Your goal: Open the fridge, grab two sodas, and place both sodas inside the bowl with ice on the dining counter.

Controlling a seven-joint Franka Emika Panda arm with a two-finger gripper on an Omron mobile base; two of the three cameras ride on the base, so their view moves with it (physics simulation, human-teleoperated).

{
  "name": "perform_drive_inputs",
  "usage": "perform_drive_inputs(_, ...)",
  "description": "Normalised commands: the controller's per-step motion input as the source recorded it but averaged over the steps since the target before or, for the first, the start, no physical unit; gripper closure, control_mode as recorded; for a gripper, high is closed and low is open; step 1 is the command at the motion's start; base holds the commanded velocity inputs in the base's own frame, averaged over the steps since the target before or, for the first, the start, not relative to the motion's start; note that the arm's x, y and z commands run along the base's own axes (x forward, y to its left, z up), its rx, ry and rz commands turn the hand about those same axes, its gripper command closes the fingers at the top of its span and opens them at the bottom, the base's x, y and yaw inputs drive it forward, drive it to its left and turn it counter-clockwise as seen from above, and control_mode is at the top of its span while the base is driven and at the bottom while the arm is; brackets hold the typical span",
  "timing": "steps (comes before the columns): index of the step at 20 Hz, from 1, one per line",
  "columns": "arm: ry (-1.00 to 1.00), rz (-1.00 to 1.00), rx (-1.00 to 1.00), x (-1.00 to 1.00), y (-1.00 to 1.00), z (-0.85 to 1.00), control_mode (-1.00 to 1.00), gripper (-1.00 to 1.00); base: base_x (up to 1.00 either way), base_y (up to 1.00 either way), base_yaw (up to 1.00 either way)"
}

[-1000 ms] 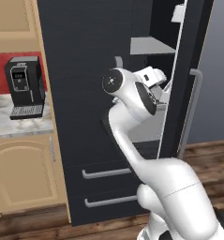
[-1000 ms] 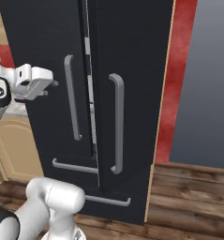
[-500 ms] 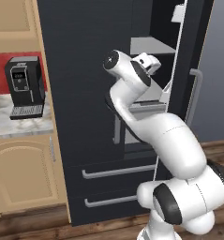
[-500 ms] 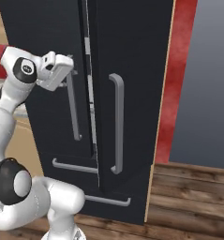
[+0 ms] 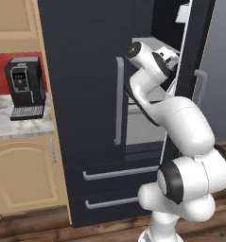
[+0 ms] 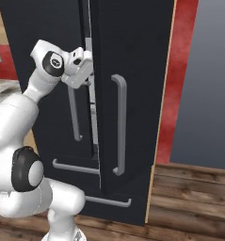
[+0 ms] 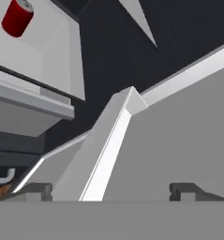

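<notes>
The black fridge (image 5: 81,71) stands with its left door shut and its right door (image 6: 132,70) swung partly open. My gripper (image 6: 85,63) is at the gap between the doors, at upper-shelf height, and shows in the left base view too, gripper (image 5: 169,57). It is open, its fingertips (image 7: 38,190) spread wide with nothing between them. A red soda can (image 7: 17,18) stands on a white shelf inside the fridge, far ahead and off to the upper left in the hand view. The bowl with ice and the dining counter are out of view.
A black coffee machine (image 5: 23,87) sits on a marble kitchen counter (image 5: 20,127) left of the fridge. Long grey handles (image 6: 119,124) run down the doors, above two drawers (image 5: 119,174). A white shelf edge (image 7: 108,145) lies close in front of the hand.
The arm has swung toward the fridge, carrying the hand from in front of the left door to the gap between the doors. The jaws have stayed open.
</notes>
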Motion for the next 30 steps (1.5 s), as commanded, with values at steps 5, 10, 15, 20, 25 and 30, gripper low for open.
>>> perform_drive_inputs(5,0.04,-0.08,0.0,0.03,-0.9,0.0,-1.0,-1.0,0.0,0.0,0.0)
perform_drive_inputs(10,0.04,-0.09,0.0,0.0,-0.97,0.0,-1.0,-1.0,0.0,0.0,0.0)
perform_drive_inputs(15,0.05,-0.08,0.0,0.0,-0.98,0.0,-1.0,-1.0,0.0,0.0,0.0)
perform_drive_inputs(20,0.01,-0.06,0.0,0.0,-0.83,-0.04,-1.0,-1.0,0.0,0.0,0.0)
perform_drive_inputs(25,-0.06,0.0,0.03,-0.21,-0.25,-0.05,-1.0,-1.0,0.0,0.0,0.0)
perform_drive_inputs(30,-0.21,0.01,0.08,-0.48,0.34,0.0,-1.0,-1.0,0.0,0.0,0.0)
